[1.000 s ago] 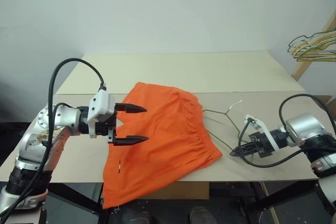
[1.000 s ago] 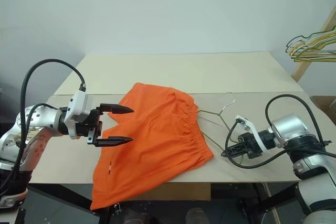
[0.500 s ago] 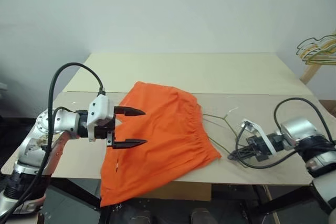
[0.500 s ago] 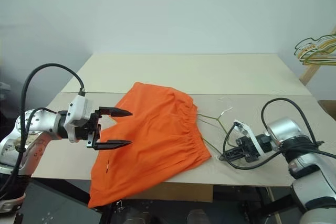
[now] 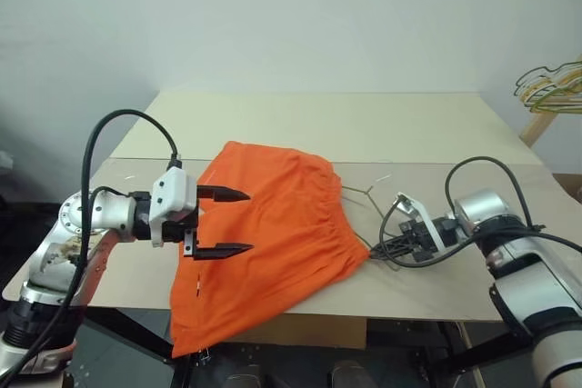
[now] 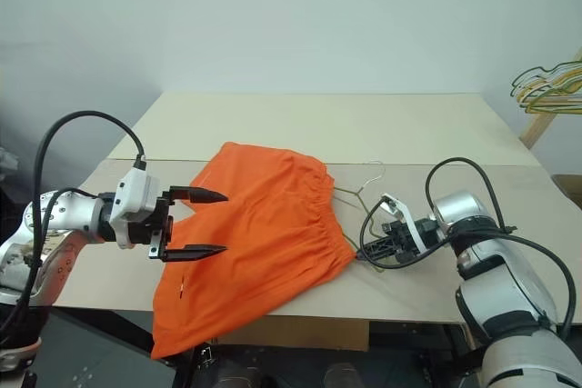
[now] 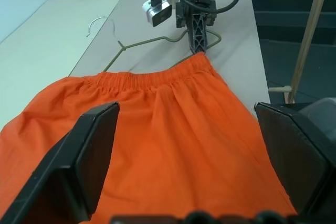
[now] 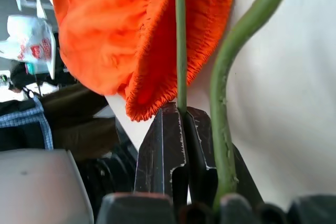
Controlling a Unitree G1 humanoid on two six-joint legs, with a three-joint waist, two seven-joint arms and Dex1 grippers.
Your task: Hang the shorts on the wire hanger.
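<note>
Right gripper [image 5: 376, 247], formerly well right of the shorts [image 5: 268, 233], now sits at their waistband corner, pinched on the wire hanger [image 5: 362, 195].

Head views: shorts lie spread on the table [image 5: 436, 147], one leg hanging over the near edge; wire hanger lies just right of the waistband, its lower part running under the fabric edge toward the right gripper; left gripper [image 6: 211, 222] hovers over the left side of the shorts, fingers spread wide, nothing between them; bunch of coloured hangers [image 6: 546, 84] at far right. Left wrist view: orange cloth [image 7: 157, 145] between the wide-set fingers [image 7: 92, 156]; right gripper [image 7: 198, 45] touching the waistband edge, hanger [image 7: 142, 45] beside it. Right wrist view: fingers [image 8: 163, 156] closed on the thin wire [image 8: 180, 40], gathered waistband [image 8: 173, 51] just beside.
</note>
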